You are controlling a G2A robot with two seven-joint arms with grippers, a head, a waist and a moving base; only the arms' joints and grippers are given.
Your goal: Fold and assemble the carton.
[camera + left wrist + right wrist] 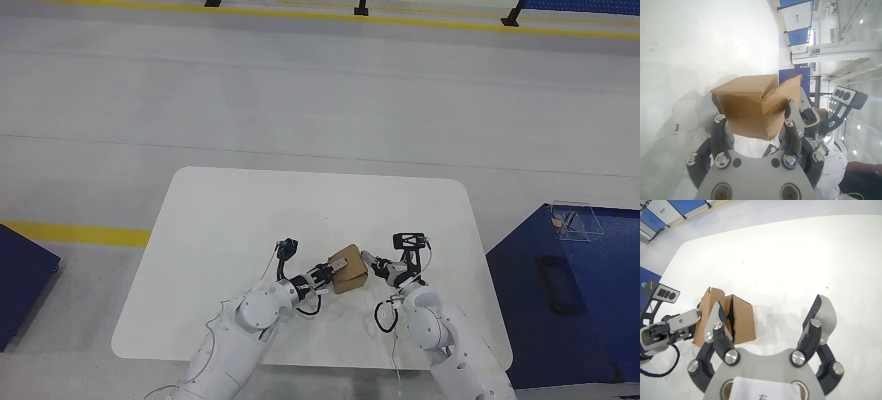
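On table (300, 200), brown part-folded carton (743, 321) w/ gaping seam, clamped in L gripper (752, 100); R gripper (768, 300) wide.

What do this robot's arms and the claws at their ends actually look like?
The left arm and right arm wear smooth, rounded white shells. The left gripper and right gripper each have two silver-grey fingers with black ribbed pads, black links with shiny bolts and a grey base plate. A looping black cable and a black camera bracket sit at each wrist.
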